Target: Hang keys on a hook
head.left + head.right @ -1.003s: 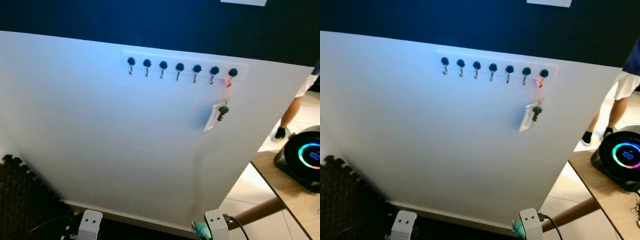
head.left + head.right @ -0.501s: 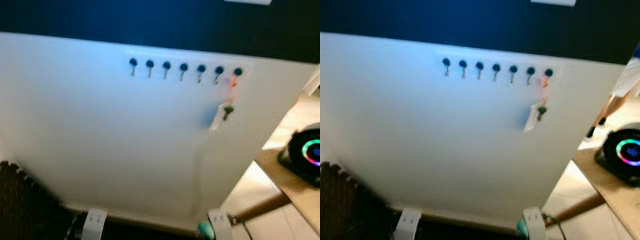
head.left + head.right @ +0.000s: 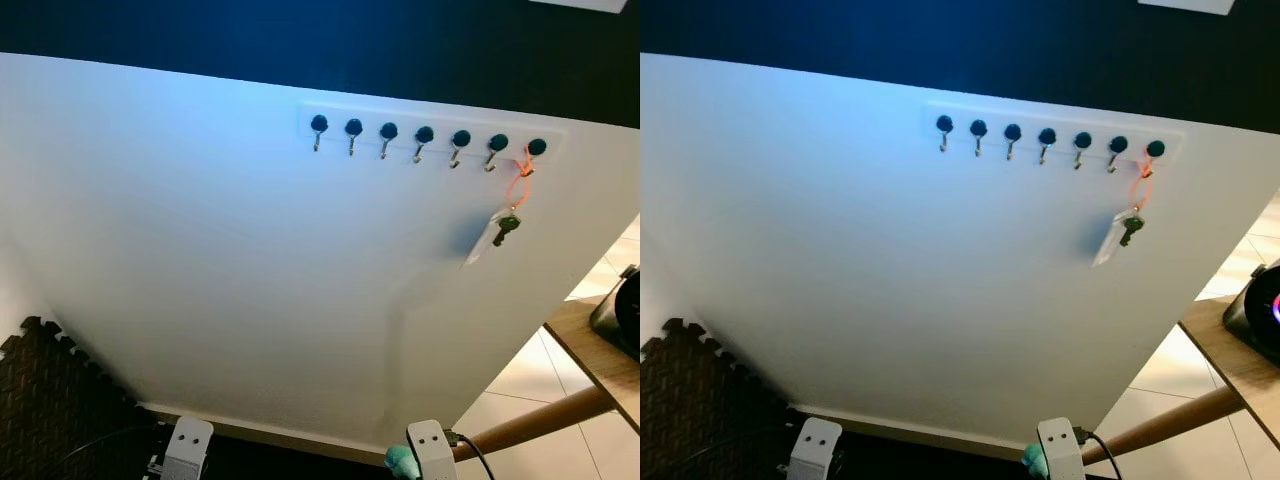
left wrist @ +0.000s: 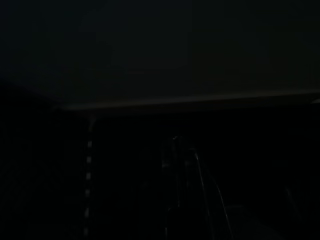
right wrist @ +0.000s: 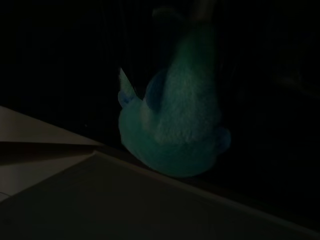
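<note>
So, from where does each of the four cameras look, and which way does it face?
Left eye view: on the head, facing forward and down at the white wall, hook rail and hanging keys; both wrists at the bottom edge.
Right eye view: the same scene, with a table edge on the right.
Left wrist view: along the idle left arm, very dark.
Right wrist view: dark, facing a teal plush thing.
Both eye views share the keys on the rightmost hook.
</note>
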You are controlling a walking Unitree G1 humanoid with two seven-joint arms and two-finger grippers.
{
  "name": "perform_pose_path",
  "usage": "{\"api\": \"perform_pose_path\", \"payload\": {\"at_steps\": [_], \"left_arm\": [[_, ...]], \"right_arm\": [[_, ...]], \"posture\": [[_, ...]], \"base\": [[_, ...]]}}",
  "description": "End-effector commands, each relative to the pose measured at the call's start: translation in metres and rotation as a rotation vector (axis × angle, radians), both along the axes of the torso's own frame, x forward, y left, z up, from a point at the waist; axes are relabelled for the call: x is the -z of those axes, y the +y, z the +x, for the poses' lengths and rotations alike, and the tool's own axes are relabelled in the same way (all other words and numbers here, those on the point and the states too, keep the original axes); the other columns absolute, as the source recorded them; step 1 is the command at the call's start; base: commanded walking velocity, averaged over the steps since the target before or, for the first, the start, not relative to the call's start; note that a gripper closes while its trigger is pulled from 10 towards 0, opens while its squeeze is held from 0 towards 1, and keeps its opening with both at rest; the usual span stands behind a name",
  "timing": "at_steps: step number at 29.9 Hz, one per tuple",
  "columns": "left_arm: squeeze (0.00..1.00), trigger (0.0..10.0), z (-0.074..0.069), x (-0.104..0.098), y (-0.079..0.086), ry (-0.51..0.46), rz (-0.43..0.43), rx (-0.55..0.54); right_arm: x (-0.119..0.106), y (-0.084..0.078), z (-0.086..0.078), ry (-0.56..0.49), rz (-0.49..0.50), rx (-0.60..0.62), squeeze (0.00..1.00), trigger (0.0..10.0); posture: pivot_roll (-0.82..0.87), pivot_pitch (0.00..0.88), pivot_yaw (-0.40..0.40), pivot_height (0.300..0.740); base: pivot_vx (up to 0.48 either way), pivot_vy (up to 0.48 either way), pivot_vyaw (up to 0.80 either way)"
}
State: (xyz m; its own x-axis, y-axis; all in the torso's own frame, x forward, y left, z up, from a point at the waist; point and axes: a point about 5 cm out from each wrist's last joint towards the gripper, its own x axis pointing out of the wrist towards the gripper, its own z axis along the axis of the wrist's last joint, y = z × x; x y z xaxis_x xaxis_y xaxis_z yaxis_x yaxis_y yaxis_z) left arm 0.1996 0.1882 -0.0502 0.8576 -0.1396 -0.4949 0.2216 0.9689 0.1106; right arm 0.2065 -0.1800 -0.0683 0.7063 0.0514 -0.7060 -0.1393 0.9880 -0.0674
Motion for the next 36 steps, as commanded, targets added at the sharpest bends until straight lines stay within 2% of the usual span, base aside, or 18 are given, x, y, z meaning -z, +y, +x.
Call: {"api": "perform_pose_path", "payload": {"at_steps": [1, 5, 7, 16, 22, 24, 25, 27, 30, 32, 33, 34, 35, 36], "left_arm": [[0.00, 10.0, -0.002, 0.001, -0.002, 0.000, 0.009, 0.031], [0.00, 10.0, -0.002, 0.001, -0.003, 0.004, 0.019, 0.034], [0.00, 10.0, -0.002, 0.002, 0.000, 0.012, -0.014, -0.017], [0.00, 10.0, -0.002, 0.001, 0.002, 0.005, 0.003, -0.008], [0.00, 10.0, -0.001, -0.004, 0.004, -0.041, -0.011, 0.001], [0.00, 10.0, 0.001, -0.012, 0.003, -0.114, -0.058, 0.029], [0.00, 10.0, 0.001, -0.012, 0.003, -0.114, -0.058, 0.029], [0.00, 10.0, 0.002, -0.017, 0.002, -0.148, -0.079, 0.060], [0.00, 10.0, 0.004, -0.024, 0.003, -0.198, -0.030, 0.119], [0.00, 10.0, 0.006, -0.031, 0.004, -0.250, -0.029, 0.131], [0.00, 10.0, 0.006, -0.031, 0.004, -0.250, -0.029, 0.131], [0.00, 10.0, 0.007, -0.035, 0.005, -0.277, -0.029, 0.134], [0.00, 10.0, 0.007, -0.035, 0.005, -0.277, -0.029, 0.134], [0.00, 10.0, 0.008, -0.039, 0.005, -0.308, -0.026, 0.139]], "right_arm": [[0.001, -0.003, -0.003, 0.008, -0.003, 0.019, 0.00, 10.0], [0.002, -0.003, -0.003, 0.009, -0.003, 0.020, 0.00, 10.0], [0.002, -0.003, -0.003, 0.008, -0.003, 0.020, 0.00, 10.0], [0.000, -0.003, -0.001, -0.001, -0.003, 0.016, 0.00, 10.0], [-0.010, 0.003, 0.015, -0.085, 0.040, 0.004, 0.00, 10.0], [-0.022, 0.014, 0.028, -0.167, 0.149, -0.065, 0.00, 10.0], [-0.022, 0.014, 0.028, -0.167, 0.149, -0.065, 0.00, 10.0], [-0.031, 0.022, 0.036, -0.215, 0.216, -0.133, 0.00, 10.0], [-0.050, 0.027, 0.052, -0.323, 0.313, -0.197, 0.00, 10.0], [-0.066, 0.030, 0.063, -0.404, 0.406, -0.223, 0.00, 10.0], [-0.066, 0.030, 0.063, -0.404, 0.406, -0.223, 0.00, 10.0], [-0.075, 0.032, 0.068, -0.439, 0.479, -0.244, 0.00, 10.0], [-0.075, 0.032, 0.068, -0.439, 0.479, -0.244, 0.00, 10.0], [-0.081, 0.034, 0.071, -0.461, 0.529, -0.260, 0.00, 10.0]], "posture": [[0.11, 0.066, -0.061, 0.740], [0.11, 0.066, -0.059, 0.740], [0.11, 0.066, -0.059, 0.740], [0.11, 0.063, -0.059, 0.740], [0.11, 0.057, -0.057, 0.740], [0.10, 0.055, -0.054, 0.740], [0.10, 0.055, -0.054, 0.740], [0.10, 0.055, -0.054, 0.740], [0.10, 0.055, -0.057, 0.740], [0.10, 0.054, -0.058, 0.740], [0.10, 0.054, -0.058, 0.740], [0.10, 0.054, -0.059, 0.740], [0.10, 0.054, -0.059, 0.740], [0.10, 0.054, -0.059, 0.740]], "base": [[0.000, -0.382, 0.00], [0.000, -0.431, 0.00], [0.000, 0.000, 0.00], [0.000, 0.000, 0.00], [0.000, 0.000, 0.00], [0.000, 0.000, 0.00], [0.000, 0.000, 0.00], [0.000, 0.000, 0.00], [0.000, 0.000, 0.00], [0.000, 0.000, 0.00], [0.000, 0.000, 0.00], [0.000, 0.000, 0.00], [0.000, 0.000, 0.00], [0.000, 0.000, 0.00]]}}
